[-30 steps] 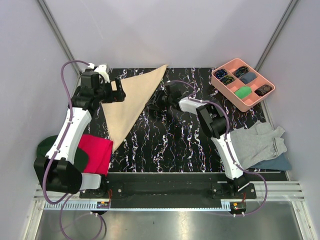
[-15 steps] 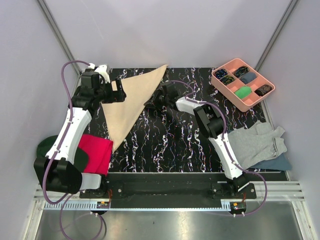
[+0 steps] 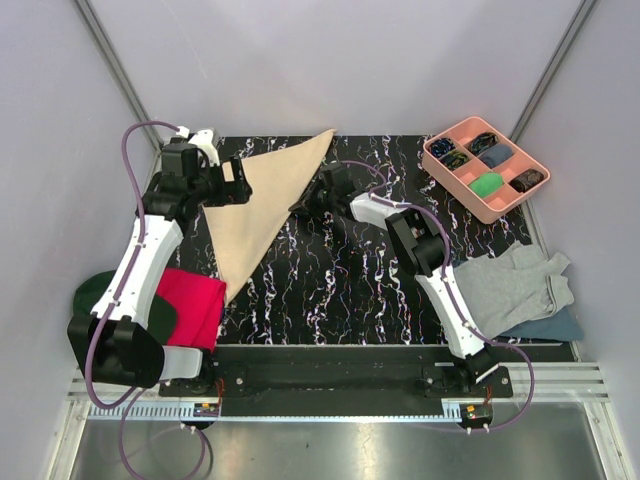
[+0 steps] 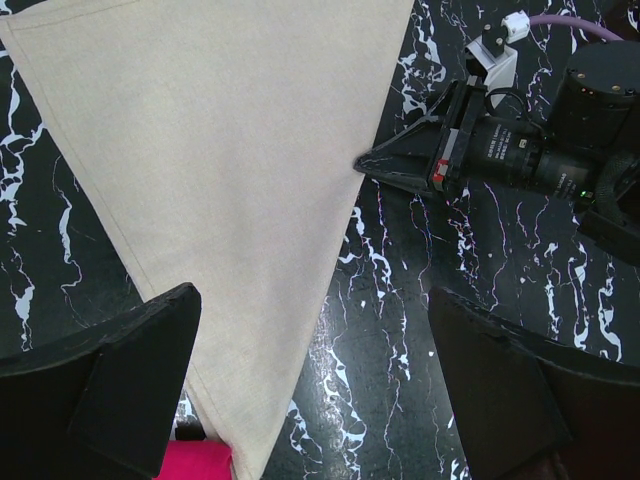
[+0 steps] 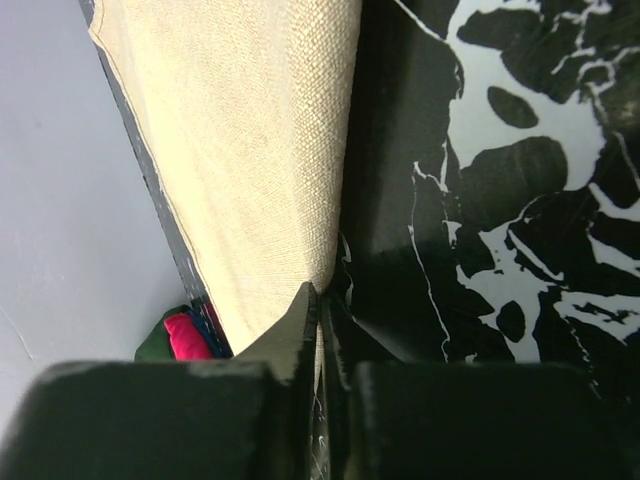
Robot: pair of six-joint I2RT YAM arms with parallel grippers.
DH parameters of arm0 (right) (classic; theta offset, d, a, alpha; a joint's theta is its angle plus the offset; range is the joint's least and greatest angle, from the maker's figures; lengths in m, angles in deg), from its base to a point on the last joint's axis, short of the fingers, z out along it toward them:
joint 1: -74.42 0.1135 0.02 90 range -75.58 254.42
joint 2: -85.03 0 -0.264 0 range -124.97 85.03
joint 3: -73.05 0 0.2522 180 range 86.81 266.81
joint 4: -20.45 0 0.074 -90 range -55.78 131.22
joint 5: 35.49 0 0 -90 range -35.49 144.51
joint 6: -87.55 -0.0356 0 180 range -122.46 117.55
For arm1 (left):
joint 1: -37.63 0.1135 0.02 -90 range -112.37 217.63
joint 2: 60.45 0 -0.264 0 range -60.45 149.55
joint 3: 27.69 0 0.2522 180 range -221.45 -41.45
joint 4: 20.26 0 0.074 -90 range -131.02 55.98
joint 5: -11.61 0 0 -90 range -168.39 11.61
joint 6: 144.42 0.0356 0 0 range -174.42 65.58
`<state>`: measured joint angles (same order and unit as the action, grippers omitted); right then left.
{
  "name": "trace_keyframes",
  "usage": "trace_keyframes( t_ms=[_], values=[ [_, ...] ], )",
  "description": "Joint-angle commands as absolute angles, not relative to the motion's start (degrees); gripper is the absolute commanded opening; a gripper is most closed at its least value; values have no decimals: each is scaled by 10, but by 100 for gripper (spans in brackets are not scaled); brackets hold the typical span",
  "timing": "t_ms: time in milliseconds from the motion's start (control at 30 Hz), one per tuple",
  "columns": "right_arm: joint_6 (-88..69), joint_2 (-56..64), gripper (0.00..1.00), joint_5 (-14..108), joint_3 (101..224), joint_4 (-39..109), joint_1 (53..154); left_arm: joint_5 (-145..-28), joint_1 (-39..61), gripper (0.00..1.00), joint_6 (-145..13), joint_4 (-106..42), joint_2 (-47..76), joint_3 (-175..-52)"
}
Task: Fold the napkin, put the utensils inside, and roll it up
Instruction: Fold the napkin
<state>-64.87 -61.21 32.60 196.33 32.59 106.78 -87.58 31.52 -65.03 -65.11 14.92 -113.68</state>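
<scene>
The beige napkin [image 3: 255, 205] lies as a flat triangle on the black marbled mat [image 3: 350, 290]. It also shows in the left wrist view [image 4: 230, 170] and the right wrist view [image 5: 250, 150]. My left gripper [image 3: 226, 184] hovers open and empty above the napkin's left part, its jaws wide apart in the left wrist view [image 4: 312, 300]. My right gripper [image 3: 298, 208] is low at the napkin's right edge, its tips seen in the left wrist view [image 4: 362, 165]. In the right wrist view [image 5: 320, 295] its jaws are shut with a sliver of beige cloth between them. The utensils are out of view.
A pink compartment tray [image 3: 452, 170] holding small items stands at the back right. A grey cloth [image 3: 510, 285] over a blue cloth [image 3: 550, 328] lies at the right. A red cloth [image 3: 190, 305] on a green cap [image 3: 95, 290] lies at the left.
My right gripper has moved slightly left at the napkin's right edge. The left arm and the napkin have not visibly moved.
</scene>
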Motion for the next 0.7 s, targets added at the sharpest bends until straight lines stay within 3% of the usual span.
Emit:
trace_keyframes(
  t_ms=[0,233,667],
  values=[
    [-636,-621,0,351,1973,357,1075,-887,322,99,-654,-636,128,-1139],
    [-613,-581,0,362,1941,356,1061,-883,324,99,-654,-635,125,-1138],
    [-544,-404,0,357,1676,347,996,-896,324,99,-662,-635,128,-1136]
  ],
)
